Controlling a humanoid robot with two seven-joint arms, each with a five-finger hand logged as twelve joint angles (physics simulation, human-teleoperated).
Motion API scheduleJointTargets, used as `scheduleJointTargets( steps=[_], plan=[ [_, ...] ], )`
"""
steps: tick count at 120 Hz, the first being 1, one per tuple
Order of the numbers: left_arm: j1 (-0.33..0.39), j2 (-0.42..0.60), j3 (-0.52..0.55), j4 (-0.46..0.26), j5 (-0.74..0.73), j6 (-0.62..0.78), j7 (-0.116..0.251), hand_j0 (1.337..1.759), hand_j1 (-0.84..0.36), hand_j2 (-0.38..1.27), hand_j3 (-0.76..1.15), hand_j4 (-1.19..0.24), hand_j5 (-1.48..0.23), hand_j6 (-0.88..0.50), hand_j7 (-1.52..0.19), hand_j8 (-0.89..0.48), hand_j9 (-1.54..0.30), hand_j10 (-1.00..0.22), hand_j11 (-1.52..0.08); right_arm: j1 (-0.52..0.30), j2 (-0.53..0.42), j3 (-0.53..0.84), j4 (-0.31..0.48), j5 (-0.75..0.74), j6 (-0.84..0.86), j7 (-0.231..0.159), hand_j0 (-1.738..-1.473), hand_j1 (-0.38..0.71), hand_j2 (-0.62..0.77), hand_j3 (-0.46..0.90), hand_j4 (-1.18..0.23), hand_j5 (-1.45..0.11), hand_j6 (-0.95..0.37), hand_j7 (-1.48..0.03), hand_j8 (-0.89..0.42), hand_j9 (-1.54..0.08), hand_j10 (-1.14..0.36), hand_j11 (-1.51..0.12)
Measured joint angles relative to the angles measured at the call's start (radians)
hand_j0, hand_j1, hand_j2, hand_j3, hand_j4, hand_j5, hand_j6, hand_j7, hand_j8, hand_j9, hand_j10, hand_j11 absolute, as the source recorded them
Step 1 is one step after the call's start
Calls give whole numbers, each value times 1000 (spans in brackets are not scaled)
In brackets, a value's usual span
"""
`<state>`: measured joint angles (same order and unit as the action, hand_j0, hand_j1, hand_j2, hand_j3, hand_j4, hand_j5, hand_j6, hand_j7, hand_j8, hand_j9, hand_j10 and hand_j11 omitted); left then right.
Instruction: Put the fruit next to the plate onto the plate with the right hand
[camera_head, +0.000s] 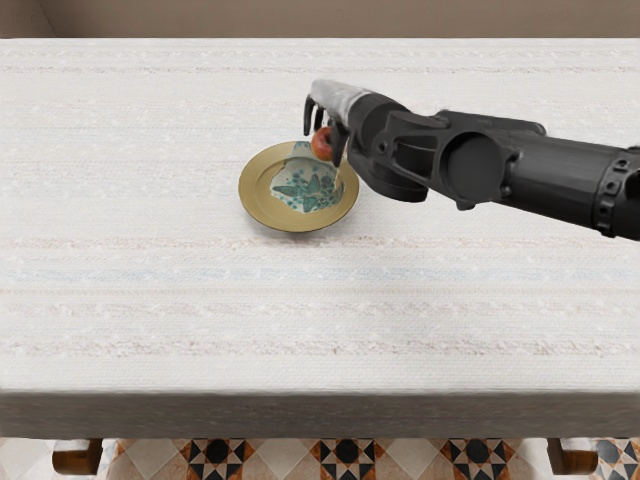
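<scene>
Over at the plate's (256, 186) 1 o'clock rim is where the fruit (322, 144) sits right now. It's small, red and roundish, and it's tucked into the right hand (335, 112). Its fingers (309, 112) are curled down around it, 1 dark finger on the far-left side and another on the near-right side, so I'd call that a pinch on the fruit, not an empty fist. Can't tell for sure whether it's lifted or touching the rim, since the hand covers part of it.

Key relation for the next bit: the fruit is held between the fingertips, and the plate's middle lies toward 7 o'clock from it. My guess is the hand only needs a short nudge toward 7 o'clock, then let go. It looks basically round, so there's no long axis to line up. That also means it may roll once released, though the dished shape should catch it, I reckon.

Coming in from 3 o'clock across the table (150, 280), the right arm is the only 1 showing, so it's clearly the nearer one. No sign of the left arm anywhere.

Brands or writing: none I can read. Gold rim plus a teal leafy pattern in the plate's middle is decoration, not text. Black arm, greyish hand back, no markings.
</scene>
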<state>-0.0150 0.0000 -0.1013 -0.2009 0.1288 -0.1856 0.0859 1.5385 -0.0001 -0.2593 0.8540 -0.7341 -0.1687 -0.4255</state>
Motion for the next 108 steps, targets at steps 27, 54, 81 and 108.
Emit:
scheduleJointTargets(
  steps=[27, 54, 81, 108],
  plan=[
    [0, 0, 0, 0, 0, 0, 0, 1658, 349, 0, 0, 0, 0, 0, 0, 0, 0, 0, 0, -57, 0, -7, -3, 0, 7, 83, -1658, 307, 470, 1, -722, -1008, -516, -967, -471, -998, -727, -998],
    [0, 0, 0, 0, 0, 0, 0, 1658, 349, 0, 0, 0, 0, 0, 0, 0, 0, 0, 0, -97, 0, -9, -5, -2, 8, 99, -1658, 301, 464, 1, -721, -991, -525, -960, -483, -984, -725, -983],
    [0, 0, 0, 0, 0, 0, 0, 1658, 349, 0, 0, 0, 0, 0, 0, 0, 0, 0, 0, -116, 0, 35, -7, 16, 1, 96, -1658, 42, 235, 0, -419, -571, -322, -556, -301, -567, -421, -567],
    [0, 0, 0, 0, 0, 0, 0, 1658, 349, 0, 0, 0, 0, 0, 0, 0, 0, 0, 0, -119, -21, 307, 95, 44, 197, 54, -1658, -193, 74, 0, -162, -218, -131, -213, -123, -217, -163, -217]
  ],
)
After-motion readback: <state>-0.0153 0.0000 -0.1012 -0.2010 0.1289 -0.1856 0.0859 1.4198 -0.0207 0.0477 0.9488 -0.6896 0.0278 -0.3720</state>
